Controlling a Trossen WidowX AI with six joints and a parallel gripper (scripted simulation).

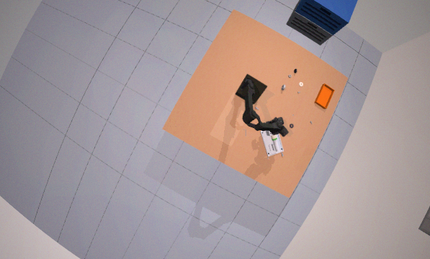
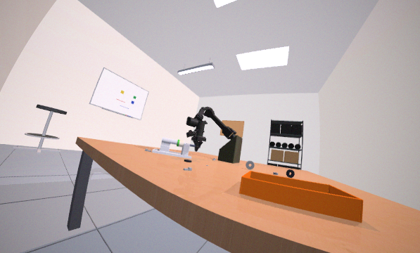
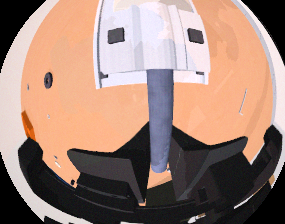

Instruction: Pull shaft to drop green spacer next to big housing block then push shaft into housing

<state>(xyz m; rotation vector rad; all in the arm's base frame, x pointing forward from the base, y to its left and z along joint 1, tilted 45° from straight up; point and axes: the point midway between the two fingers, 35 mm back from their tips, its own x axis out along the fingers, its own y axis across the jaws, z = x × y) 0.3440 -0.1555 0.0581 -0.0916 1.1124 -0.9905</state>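
The blue-grey shaft [image 3: 161, 107] [image 2: 192, 145] sticks out of the white end support [image 3: 153, 47] [image 2: 186, 150]. My gripper [image 3: 157, 124] [image 2: 196, 149] is shut on the shaft's outer part, a short way outside that support; the top camera sees the arm above, hiding the fingertips. The green spacer [image 1: 274, 138] [image 2: 178, 143] is at shaft height, against the end of the big white housing block [image 1: 276, 145] [image 2: 166, 145]. Pale material shows between it and the end support, but separate spacers cannot be told apart. The wrist view does not show the green spacer.
An orange tray [image 1: 320, 93] [image 2: 297, 200] stands near the table edge. A black ring [image 1: 291, 126] [image 2: 188, 160] [image 3: 48, 80] lies beside the fixture. A pale ring [image 1: 301, 84] and small metal parts are scattered farther off. The arm's dark base [image 1: 258, 88] stands behind.
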